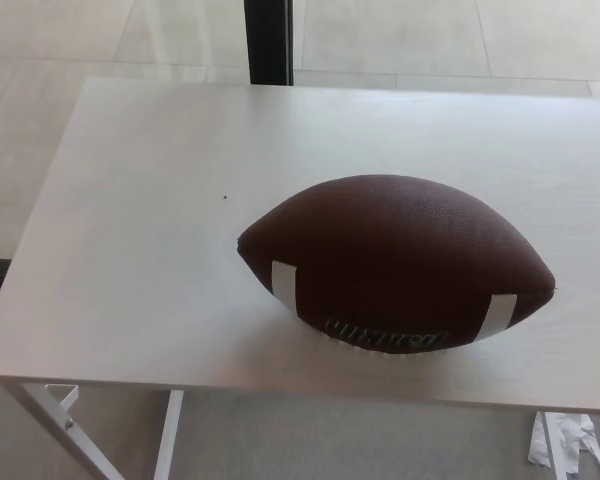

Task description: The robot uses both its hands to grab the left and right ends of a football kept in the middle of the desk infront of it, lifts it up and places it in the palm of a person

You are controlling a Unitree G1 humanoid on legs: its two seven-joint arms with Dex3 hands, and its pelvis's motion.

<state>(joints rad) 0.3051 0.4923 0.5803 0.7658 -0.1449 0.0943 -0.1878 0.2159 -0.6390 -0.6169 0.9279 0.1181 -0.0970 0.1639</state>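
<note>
Head view shows neither of the robot's hands, so nothing can be said of how their fingers stand, of what they hold, or of how either arm is posed; the football [395, 262] has nothing touching it.

It is a dark brown, pebbled football lying on its side on a pale white desk [130, 240], its long axis running roughly from picture left to picture right, with the right tip sitting a little lower in the picture than the left. 2 white stripes [284, 288] cross it, 1 near each end. Grey lettering [385, 335] runs along its lower face, too blurred to read, and a thin row of white lacing shows just under that lettering where the ball meets the desk.

The ball rests right of the desk's centre and nearer the front edge than the far edge. A tiny dark speck [225, 197] marks the desktop to its upper left.

White desk legs [60, 425] show below the front edge at the left. Crumpled white scrap [570, 440] lies on the grey floor at lower right. Beyond the far edge stands a dark vertical post [269, 40] against pale floor tiles.
</note>
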